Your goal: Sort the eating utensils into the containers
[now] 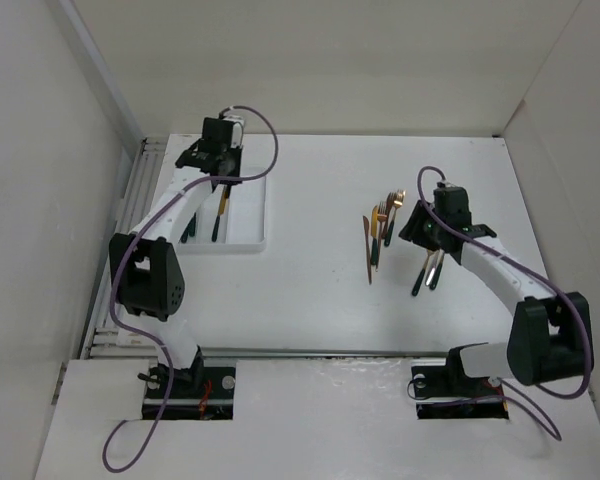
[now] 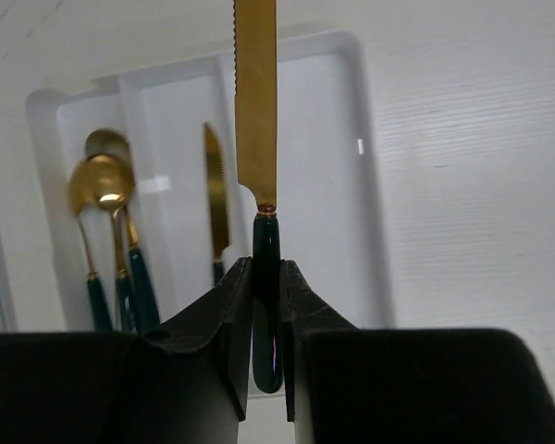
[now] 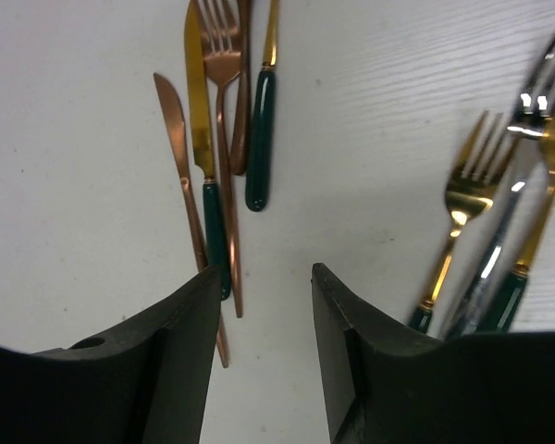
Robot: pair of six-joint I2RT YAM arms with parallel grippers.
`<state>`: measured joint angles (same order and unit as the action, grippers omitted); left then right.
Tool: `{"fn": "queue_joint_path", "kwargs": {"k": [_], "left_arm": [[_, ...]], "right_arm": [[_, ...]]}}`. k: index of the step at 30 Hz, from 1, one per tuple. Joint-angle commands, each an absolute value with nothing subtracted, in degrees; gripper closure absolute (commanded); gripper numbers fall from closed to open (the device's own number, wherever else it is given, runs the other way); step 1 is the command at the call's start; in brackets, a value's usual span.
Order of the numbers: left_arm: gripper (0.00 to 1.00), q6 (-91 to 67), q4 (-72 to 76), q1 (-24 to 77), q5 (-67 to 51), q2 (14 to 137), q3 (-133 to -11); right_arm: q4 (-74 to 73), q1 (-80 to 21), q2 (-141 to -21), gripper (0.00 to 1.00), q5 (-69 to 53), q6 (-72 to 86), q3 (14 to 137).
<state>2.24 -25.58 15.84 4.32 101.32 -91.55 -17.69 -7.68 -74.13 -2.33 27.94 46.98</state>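
Observation:
My left gripper (image 2: 265, 268) is shut on the dark green handle of a gold-bladed knife (image 2: 256, 102), held over the white tray (image 2: 375, 185), blade pointing away along a divider. In the tray lie three gold spoons (image 2: 102, 185) in the left compartment and another knife (image 2: 216, 194) in the middle one. My right gripper (image 3: 266, 273) is open above bare table. To its left lie a gold knife (image 3: 199, 129), a copper knife (image 3: 180, 157) and a copper fork (image 3: 222, 55). A gold fork (image 3: 462, 199), a silver-headed utensil (image 3: 509, 203) and another gold one lie to its right.
From above, the tray (image 1: 263, 225) sits at the back left under the left gripper (image 1: 215, 150). The loose utensils (image 1: 380, 230) lie right of centre, with three more (image 1: 428, 272) by the right gripper (image 1: 425, 230). White walls enclose the table.

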Motion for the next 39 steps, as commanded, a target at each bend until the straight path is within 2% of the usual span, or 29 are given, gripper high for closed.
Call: {"fn": "queue_joint_path", "kwargs": {"k": [1, 7, 18, 20, 21, 23, 25, 32, 33, 39], "left_arm": [[1.0, 3.9, -25.8, 12.6, 5.2, 100.2, -86.3], [1.0, 3.3, -23.8, 7.2, 3.0, 103.2, -81.0], [1.0, 4.4, -18.9, 5.5, 3.0, 107.1, -75.9], [1.0, 4.4, -18.4, 4.9, 3.0, 107.1, -74.4], [0.95, 4.4, -18.4, 4.4, 3.0, 107.1, -74.4], [0.74, 4.4, -18.4, 4.4, 3.0, 107.1, -74.4], [0.59, 4.4, -18.4, 3.9, 3.0, 107.1, -74.4], [0.22, 2.3, -21.1, 3.9, 5.9, 106.0, -80.4], [0.0, 2.3, -22.1, 3.9, 5.9, 106.0, -81.4], [0.0, 0.5, -26.8, 3.9, 9.3, 104.2, -92.2]], "right_arm": [[-13.0, -10.2, -78.6, 0.52, -1.1, 31.2, 51.4], [-12.5, -13.2, -84.6, 0.52, -1.1, 32.6, 56.0], [-12.5, -13.2, -91.2, 0.52, -0.5, 35.2, 58.2], [-13.1, -13.2, -92.3, 0.55, 1.0, 35.8, 59.0], [-13.1, -13.2, -92.8, 0.56, 1.0, 35.8, 59.0], [-14.3, -13.2, -94.6, 0.58, 1.6, 35.8, 60.5], [-14.3, -13.2, -96.0, 0.59, 2.4, 35.8, 62.2], [-19.8, -13.2, -99.8, 0.64, 9.0, 35.2, 68.3], [-20.5, -13.2, -100.6, 0.64, 9.6, 35.2, 68.8], [-22.6, -12.0, -106.8, 0.66, 9.0, 33.1, 73.6]]}}
